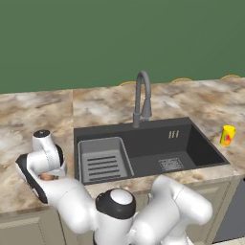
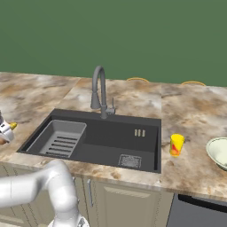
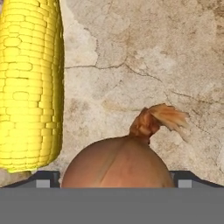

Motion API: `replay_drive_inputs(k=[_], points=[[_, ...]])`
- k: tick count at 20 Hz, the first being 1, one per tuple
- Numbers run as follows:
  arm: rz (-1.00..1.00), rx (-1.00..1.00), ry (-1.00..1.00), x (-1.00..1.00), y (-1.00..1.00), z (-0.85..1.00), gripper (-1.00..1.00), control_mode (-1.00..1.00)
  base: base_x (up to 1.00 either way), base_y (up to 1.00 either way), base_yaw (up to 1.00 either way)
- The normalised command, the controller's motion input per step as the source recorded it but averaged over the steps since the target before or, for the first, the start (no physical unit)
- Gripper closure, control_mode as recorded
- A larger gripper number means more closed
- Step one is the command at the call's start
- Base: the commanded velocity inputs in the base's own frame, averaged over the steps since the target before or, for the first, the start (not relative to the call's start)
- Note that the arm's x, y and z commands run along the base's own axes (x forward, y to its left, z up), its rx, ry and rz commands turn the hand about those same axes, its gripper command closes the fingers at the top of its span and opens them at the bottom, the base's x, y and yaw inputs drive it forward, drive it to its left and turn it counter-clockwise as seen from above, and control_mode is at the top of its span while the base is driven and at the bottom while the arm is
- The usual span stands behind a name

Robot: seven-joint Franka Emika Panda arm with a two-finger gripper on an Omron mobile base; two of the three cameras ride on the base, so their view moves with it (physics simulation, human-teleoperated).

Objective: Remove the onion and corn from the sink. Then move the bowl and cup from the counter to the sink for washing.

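Low in the hand view, my gripper (image 3: 114, 183) stands spread, its tips on either side of the onion (image 3: 116, 164) on the counter (image 3: 144, 57); whether they touch it, I cannot tell. Corn (image 3: 29, 83) lies just beside, upper left. Beyond, the sink (image 1: 143, 148) holds no food. I judge removal nearly finished: next I lift clear, then fetch the cup (image 2: 176, 144) and bowl (image 2: 219, 153) at right.

Simulated kitchen, marbled counter (image 1: 38, 110), dark sink (image 1: 201, 143), gooseneck faucet (image 1: 142, 95), cabinet doors (image 2: 128, 204)
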Motion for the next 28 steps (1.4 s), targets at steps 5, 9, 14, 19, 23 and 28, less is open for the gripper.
replay_drive_inputs(k=[5, 9, 14, 19, 23, 28], points=[[-0.01, 0.0, 0.0, -0.13, 0.0, 0.01, -1.0, -1.0, 0.0, 0.0, 0.0], [-0.03, 0.0, 0.0, -0.18, 0.0, 0.02, -1.0, -1.0, 0.0, 0.0, 0.0], [-0.02, 0.0, 0.0, -0.22, -0.05, 0.2, -1.0, -1.0, 0.0, 0.0, 0.0], [0.0, 0.01, 0.0, -0.11, -0.1, 0.33, -1.0, -1.0, 0.0, 0.0, 0.0], [0.0, 0.02, 0.0, -0.14, -0.15, 0.36, -1.0, -1.0, 0.0, 0.0, 0.0], [0.0, 0.01, 0.0, -0.19, -0.25, 0.33, -1.0, -1.0, 0.0, 0.0, 0.0]])
